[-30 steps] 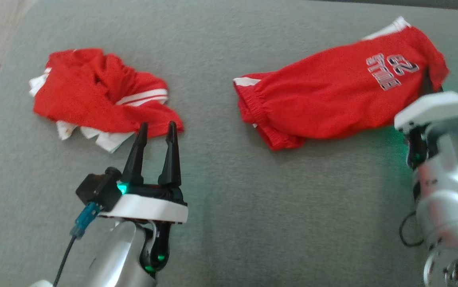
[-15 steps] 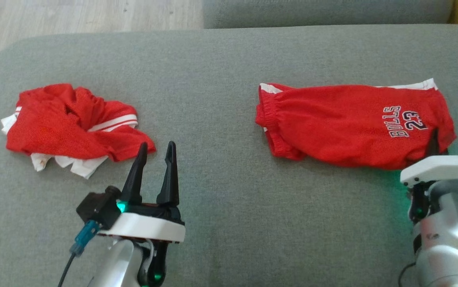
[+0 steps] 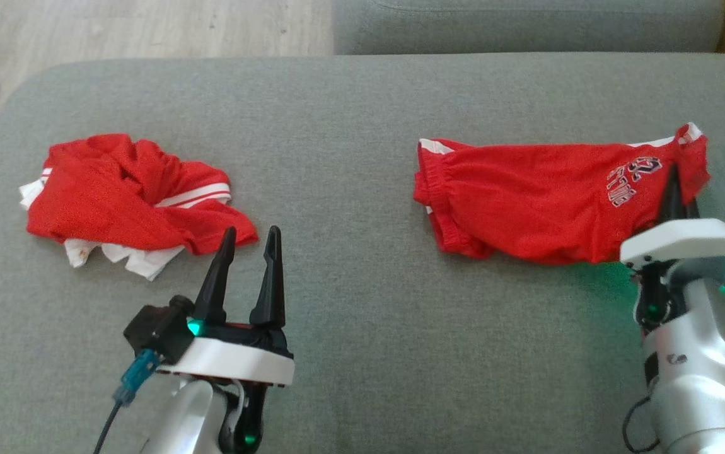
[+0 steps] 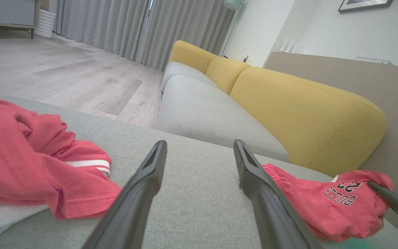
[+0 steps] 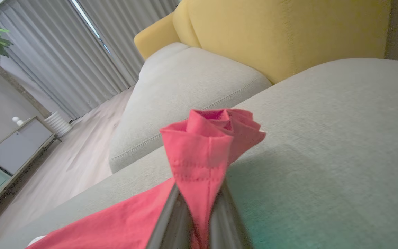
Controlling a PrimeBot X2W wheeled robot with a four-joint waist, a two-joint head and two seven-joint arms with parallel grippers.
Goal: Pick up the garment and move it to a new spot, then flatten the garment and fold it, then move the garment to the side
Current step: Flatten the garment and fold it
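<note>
The left gripper (image 3: 251,231) was out in front on the robot's left, its 2 dark fingers pointing forward and spread wide, with nothing between them. A green light glowed at its white wrist collar, above the pale forearm. The right gripper (image 3: 674,170) had its 2 fingers pressed together, pinching a corner of the red shorts (image 3: 526,202), with its silver forearm behind.

Red shorts (image 3: 526,208) with white trim, red-and-white crumpled garment (image 3: 116,202), grey cushion (image 3: 350,157)
</note>
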